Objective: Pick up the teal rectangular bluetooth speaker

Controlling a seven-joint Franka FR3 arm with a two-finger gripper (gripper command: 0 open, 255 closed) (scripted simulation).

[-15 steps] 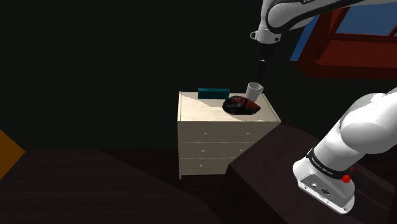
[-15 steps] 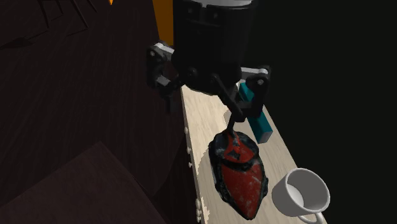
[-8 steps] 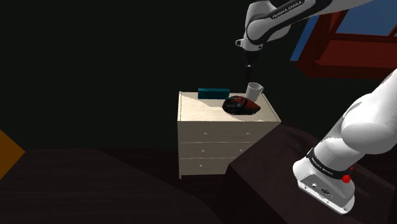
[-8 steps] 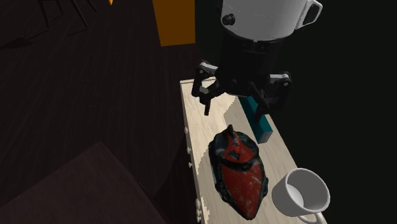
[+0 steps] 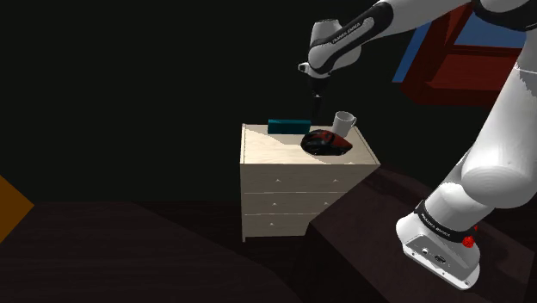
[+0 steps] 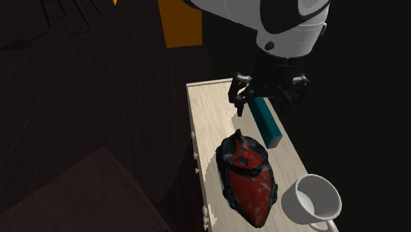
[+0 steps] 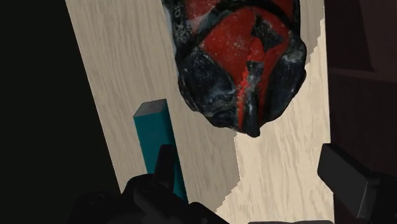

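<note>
The teal rectangular speaker lies along the back edge of a pale wooden dresser top. In the second exterior view the speaker sits just below my black gripper, which hangs above its far end with the fingers spread apart. Along the gripper, the speaker lies beside one finger. It is not between the fingers, and the other finger stands wide over bare wood. My gripper is open and holds nothing; in the shoulder view the gripper hovers above the dresser.
A red and black helmet-like object lies in the middle of the dresser top, close to the speaker. A white mug stands beyond it near the dresser's end. Dark furniture sits in front of the stand. A red-framed window is behind.
The arm has swung to the shoulder view's left, from over the mug and red object to above the speaker. The fingers stay apart. Nothing on the dresser has moved.
</note>
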